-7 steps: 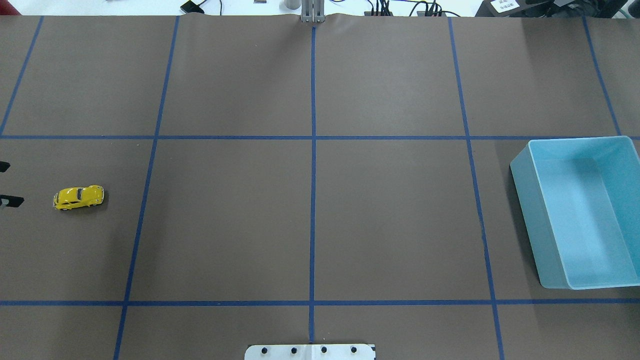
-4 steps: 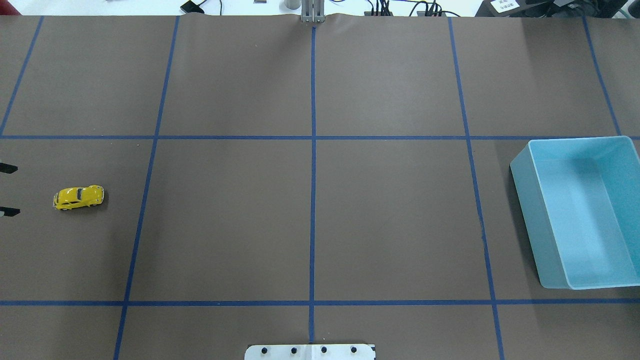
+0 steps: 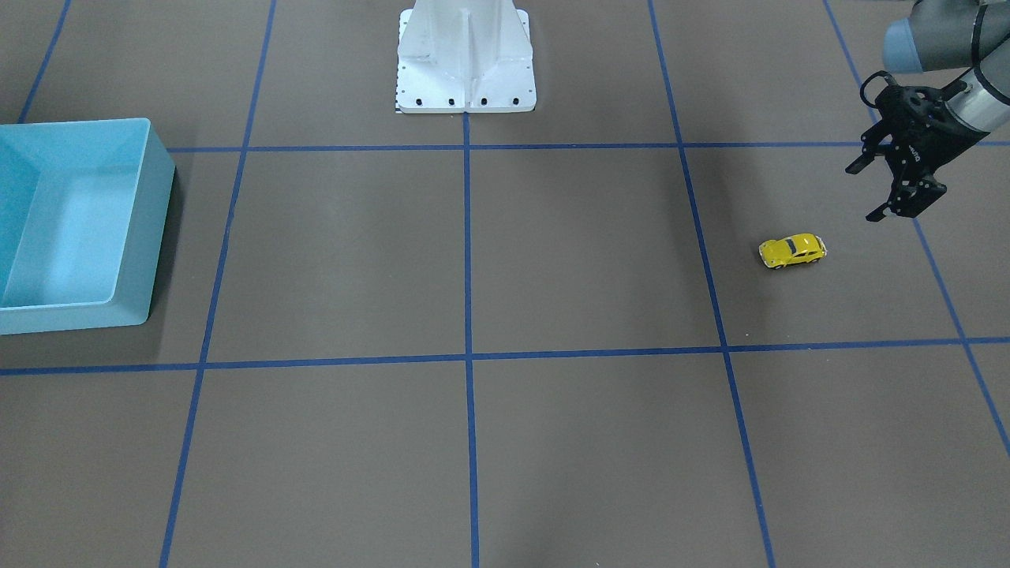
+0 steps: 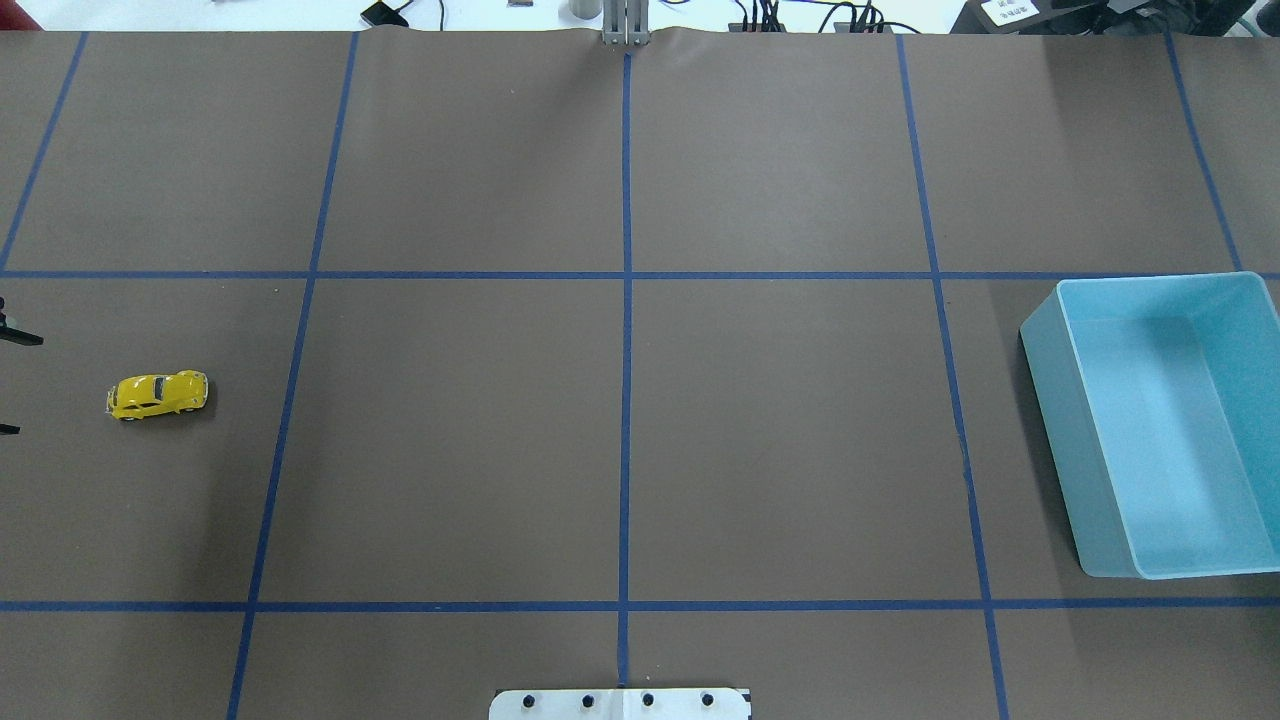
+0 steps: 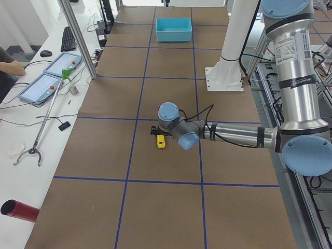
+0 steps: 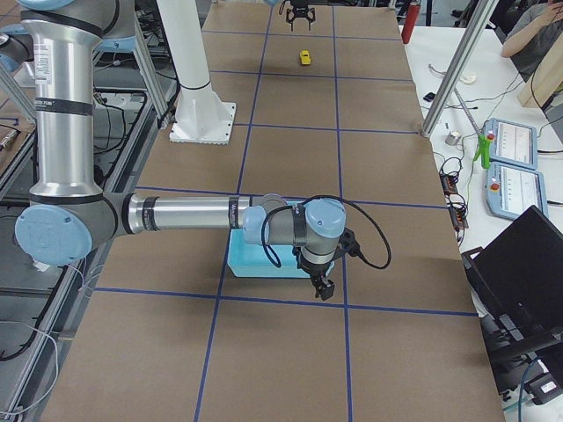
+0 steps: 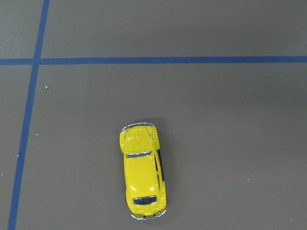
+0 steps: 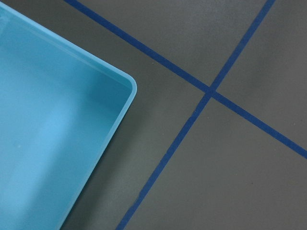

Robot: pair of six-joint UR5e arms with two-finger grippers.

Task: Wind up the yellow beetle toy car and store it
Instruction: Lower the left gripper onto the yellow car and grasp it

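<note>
The left gripper [image 3: 862, 192] hangs released, its two black fingers spread wide and grasping nothing. In the overhead view only its fingertips [image 4: 22, 339] show at the left edge, one above and one below the line of the toy. That spread looks chosen so the fingers can close across the body. Just right of them, and clear of both, the tiny bright yellow beetle-shaped toy car [image 4: 157, 394] stands on its black wheels on the brown paper-covered table [image 4: 460, 440], left of the first blue tape line [image 4: 283, 420]. The left wrist view has it in the lower middle of the frame, lying lengthwise, so the camera seems aimed down for a pickup. No winding has begun, by the look of it. At the bottom centre sits the white metal base plate [image 4: 620, 703]. At the far right stands the light blue rectangular plastic bin [image 4: 1045, 400], empty and well apart from the car. The right gripper [image 6: 322, 283] waits beside the bin's corner, probably to receive the toy. I cannot tell whether it is released or clenched.
</note>
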